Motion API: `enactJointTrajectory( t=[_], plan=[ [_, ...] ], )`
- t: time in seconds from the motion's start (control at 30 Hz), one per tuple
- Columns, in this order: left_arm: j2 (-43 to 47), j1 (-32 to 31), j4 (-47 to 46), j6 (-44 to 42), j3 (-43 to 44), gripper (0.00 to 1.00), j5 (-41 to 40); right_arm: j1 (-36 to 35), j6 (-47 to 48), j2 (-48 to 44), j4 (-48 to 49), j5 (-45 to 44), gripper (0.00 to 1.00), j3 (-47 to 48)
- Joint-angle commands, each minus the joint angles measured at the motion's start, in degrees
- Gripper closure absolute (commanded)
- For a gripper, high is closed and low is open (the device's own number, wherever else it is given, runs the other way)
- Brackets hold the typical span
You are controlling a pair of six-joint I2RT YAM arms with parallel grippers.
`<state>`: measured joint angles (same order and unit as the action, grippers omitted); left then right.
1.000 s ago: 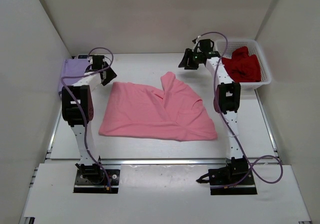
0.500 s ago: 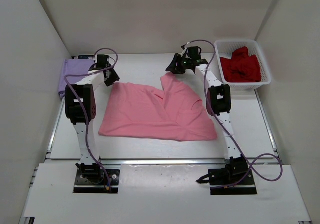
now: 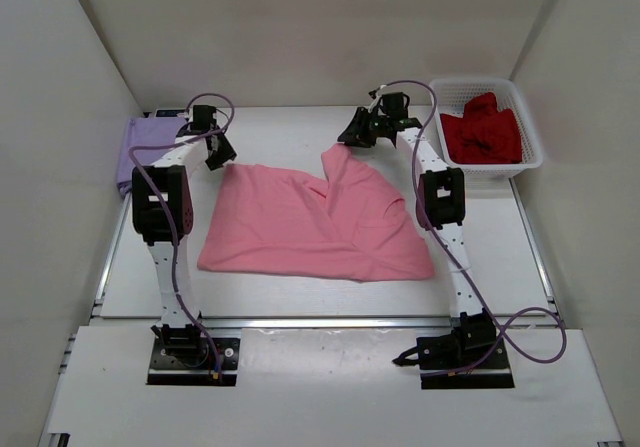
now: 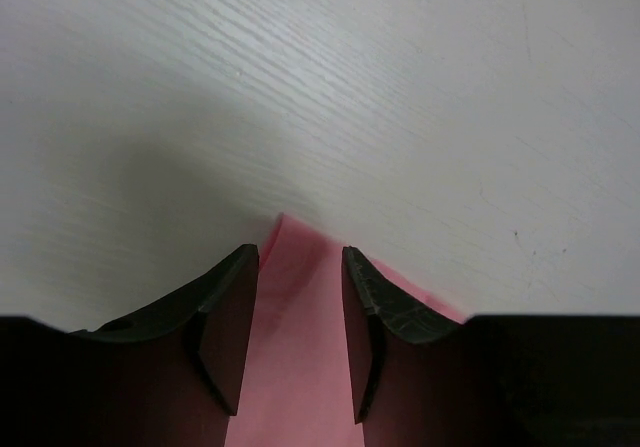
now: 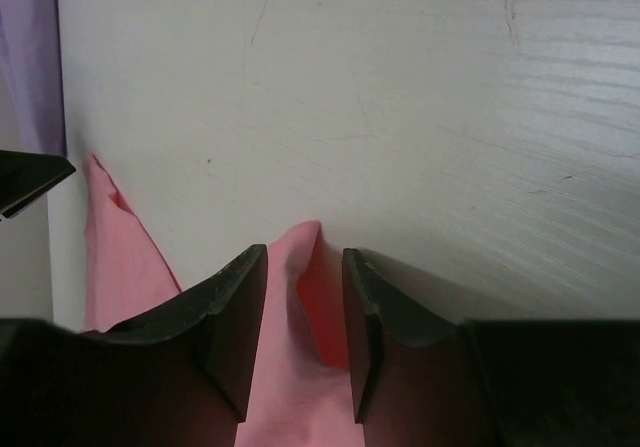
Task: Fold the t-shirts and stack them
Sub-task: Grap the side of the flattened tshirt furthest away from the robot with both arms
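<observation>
While astride pink t-shirt (image 3: pixel 300 222) corners, left tool (image 4: pixel 300 267) and right tool (image 5: pixel 302 267) agape (bare table (image 4: pixel 400 87) beyond).

The pink shirt (image 3: pixel 310 222) is soft matt cloth, smooth with shallow creases. The purple shirt (image 3: pixel 140 150) and the crumpled red shirt (image 3: pixel 482 132) look like the same matt cloth. The basket (image 3: pixel 530 142) is white lattice plastic. The table (image 3: pixel 270 127) is matt white with a fine wood-like grain. The fingers (image 4: pixel 228 317) are matt black.

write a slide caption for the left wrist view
Left claw open astride a corner of the soft pink fabric t-shirt on white table
</observation>
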<state>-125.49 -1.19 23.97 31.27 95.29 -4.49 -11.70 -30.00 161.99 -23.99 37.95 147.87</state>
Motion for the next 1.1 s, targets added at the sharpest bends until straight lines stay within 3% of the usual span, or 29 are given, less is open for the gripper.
enactJointTrajectory(
  t=[0.0,0.07,0.23,0.4,0.5,0.7,0.77,0.9,1.07],
  plan=[
    [-1.24,0.14,3.45,-1.82,5.16,0.51,-1.40,-0.52,0.82,1.40,-1.50,-0.25,0.66,0.31],
    [-1.77,0.05,3.72,-1.82,5.26,0.53,-1.48,-1.04,0.47,1.31,-1.33,-0.07,0.73,0.49],
    [-1.69,0.13,3.45,-1.91,5.00,0.57,-0.87,-0.34,-0.32,0.61,0.43,0.63,0.80,0.92],
    [-1.60,-0.04,3.63,-2.70,4.56,0.46,-1.66,0.98,-0.32,-1.76,0.79,1.42,0.77,1.63],
    [-2.30,-0.04,3.54,-2.18,5.00,0.45,-2.01,1.60,0.02,-2.56,-0.09,1.60,0.86,1.37],
    [-4.59,-0.04,4.51,-2.43,6.75,0.65,-0.87,1.60,0.29,-2.65,-0.80,2.39,0.92,1.72],
    [-4.32,-0.30,4.34,-2.26,6.41,0.71,-1.22,1.60,0.64,-3.00,-0.98,2.48,0.98,1.89],
    [-2.83,-0.13,3.46,-2.17,5.35,0.85,-1.75,1.43,0.73,-2.56,-1.24,1.77,0.70,1.28],
    [-2.22,-0.83,3.46,-2.00,5.97,1.00,-3.07,0.81,-0.41,-1.16,-0.10,3.00,0.63,-0.21]
  ],
)
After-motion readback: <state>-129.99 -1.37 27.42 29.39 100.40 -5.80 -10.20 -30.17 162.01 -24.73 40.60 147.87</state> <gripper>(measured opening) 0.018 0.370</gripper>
